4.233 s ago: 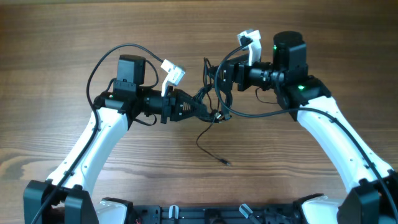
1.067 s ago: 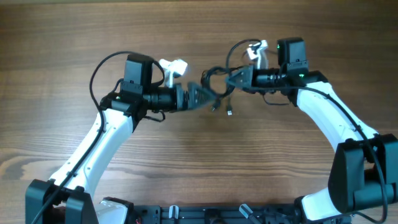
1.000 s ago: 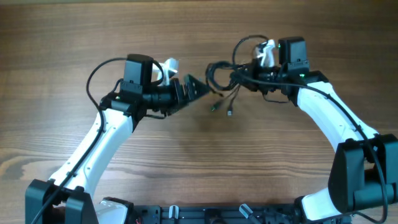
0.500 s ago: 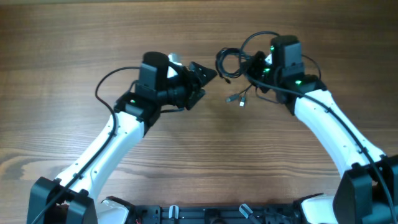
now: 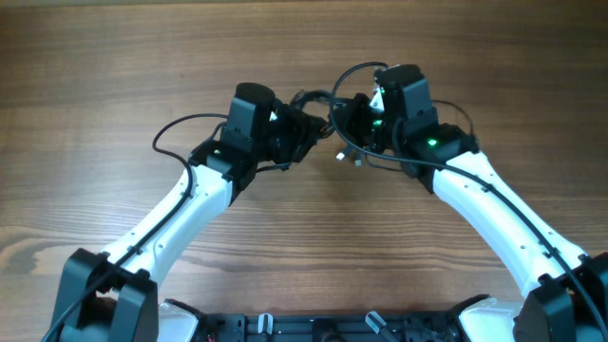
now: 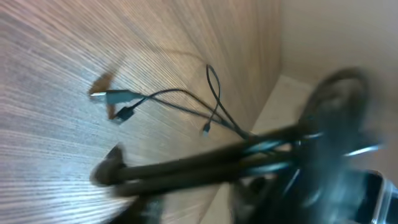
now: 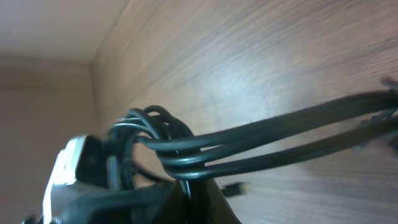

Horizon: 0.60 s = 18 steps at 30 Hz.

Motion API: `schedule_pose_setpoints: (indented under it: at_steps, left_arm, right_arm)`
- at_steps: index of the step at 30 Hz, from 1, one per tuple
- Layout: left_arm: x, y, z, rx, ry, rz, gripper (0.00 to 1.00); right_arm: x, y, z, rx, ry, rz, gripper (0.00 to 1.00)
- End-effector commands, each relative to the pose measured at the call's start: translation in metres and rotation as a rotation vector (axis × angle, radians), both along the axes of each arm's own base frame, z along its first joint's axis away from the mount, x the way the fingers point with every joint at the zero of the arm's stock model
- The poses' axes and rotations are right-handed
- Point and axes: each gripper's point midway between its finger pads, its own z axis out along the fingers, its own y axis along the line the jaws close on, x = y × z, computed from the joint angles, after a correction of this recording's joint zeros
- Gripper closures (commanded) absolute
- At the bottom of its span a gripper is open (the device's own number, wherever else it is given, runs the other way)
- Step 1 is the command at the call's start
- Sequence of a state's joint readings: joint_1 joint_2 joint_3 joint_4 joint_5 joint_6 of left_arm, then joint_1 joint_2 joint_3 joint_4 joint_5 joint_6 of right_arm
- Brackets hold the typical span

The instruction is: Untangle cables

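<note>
Overhead, the cables (image 5: 335, 106) are bunched above the middle of the table, strung between both arms, with their plug ends (image 5: 349, 158) trailing toward the near edge. The right gripper (image 5: 356, 119) is pinched tight on the looped strands. The left gripper (image 5: 306, 122) sits against the bundle's other side. Its wrist view is blurred, so I cannot tell whether its jaws grip the cords.
</note>
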<state>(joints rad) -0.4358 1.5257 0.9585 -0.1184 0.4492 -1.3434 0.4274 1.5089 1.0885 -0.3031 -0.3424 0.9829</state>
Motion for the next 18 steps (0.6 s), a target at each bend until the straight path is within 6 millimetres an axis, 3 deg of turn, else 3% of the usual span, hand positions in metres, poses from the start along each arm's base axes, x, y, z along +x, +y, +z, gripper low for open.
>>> schedule_pose_setpoints:
  at_steps: [1,6,8,10,11,12,13,16,18]
  left_arm:
    - [0.004,0.006,-0.008,0.036,0.012,0.029,0.96]
    - [0.011,0.021,-0.008,0.106,-0.092,-0.045,0.96]
    - [0.011,0.025,-0.009,0.136,-0.138,-0.098,0.96]
    - [0.01,0.037,-0.016,0.197,-0.167,-0.151,0.96]
    - [0.008,0.039,-0.017,0.215,-0.195,-0.191,0.96]
    - [0.006,0.038,-0.016,0.23,-0.241,-0.252,0.96]
    - [0.001,0.034,-0.014,0.239,-0.298,-0.331,0.96]
    - [-0.011,0.02,-0.008,0.242,-0.445,-0.514,0.96]
    - [-0.024,0.004,-0.001,0.235,-0.584,-0.659,0.96]
  right_arm:
    - [-0.007,0.005,0.013,0.001,-0.063,0.085,0.96]
    - [-0.006,-0.029,0.0,-0.141,-0.114,0.166,0.94]
    - [-0.011,-0.042,0.0,-0.168,-0.139,0.233,0.85]
    - [-0.021,-0.059,0.007,-0.181,-0.202,0.349,0.55]
    - [-0.024,-0.065,0.01,-0.183,-0.227,0.381,0.49]
    - [-0.026,-0.072,0.014,-0.184,-0.259,0.414,0.3]
    - [-0.029,-0.078,0.019,-0.184,-0.309,0.457,0.19]
    - [-0.033,-0.085,0.034,-0.139,-0.428,0.546,0.0]
    - [-0.035,-0.08,0.04,-0.118,-0.518,0.619,0.01]
